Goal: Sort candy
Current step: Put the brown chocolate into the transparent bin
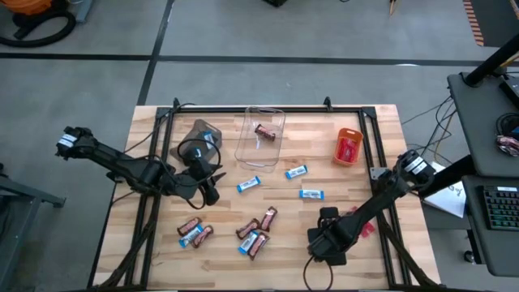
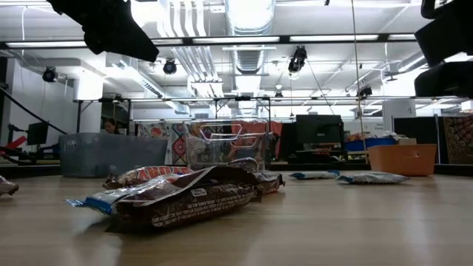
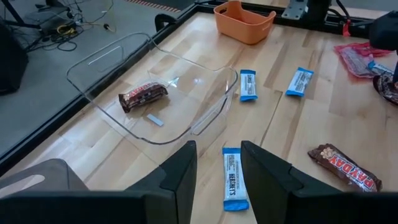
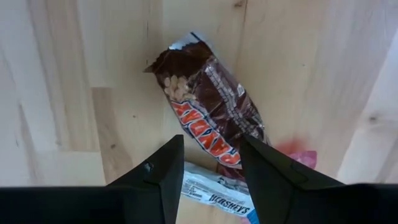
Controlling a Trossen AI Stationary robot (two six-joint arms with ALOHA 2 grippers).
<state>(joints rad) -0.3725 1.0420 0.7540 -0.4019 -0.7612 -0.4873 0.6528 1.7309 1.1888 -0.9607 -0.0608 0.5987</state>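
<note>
Left claw (image 1: pixel 212 193) is hovering left of centre in the high view, fingers spread, nothing between them. In the left wrist view a blue-and-white bar (image 3: pixel 234 178) is lying on the bench (image 1: pixel 324 162) in line with the gap between the fingers (image 3: pixel 180 174).

Right claw (image 1: pixel 324 235) is sitting low at the lower right of the high view, fingers spread and pointing down at the bench. Right wrist view: a dark brown bar (image 4: pixel 211 112) is lying flat just ahead of the fingers (image 4: pixel 158 177), overlapping a blue-and-white Hershey's bar (image 4: pixel 217 196), with a bit of red wrapper (image 4: pixel 298 155) peeking out beside them. Not pinching anything.

Candy positions, high view:
- one brown bar (image 1: pixel 265 130) is lying inside the clear bin (image 1: pixel 248 146), upper centre
- red bars (image 1: pixel 349 149) are sitting in the orange bin (image 1: pixel 340 147), upper right
- grey bin (image 1: pixel 199 130) is standing upper left, a blue-and-white bar visible inside
- three loose blue-and-white bars mid-bench: (image 1: pixel 249 184), (image 1: pixel 296 171), (image 1: pixel 311 194)
- mixed brown/blue cluster (image 1: pixel 194 233) lower left
- second mixed cluster (image 1: pixel 258 231) lower centre

Low view: brown bar on a blue one (image 2: pixel 185 196) is filling the foreground; both arms are hanging in at the top corners.
</note>
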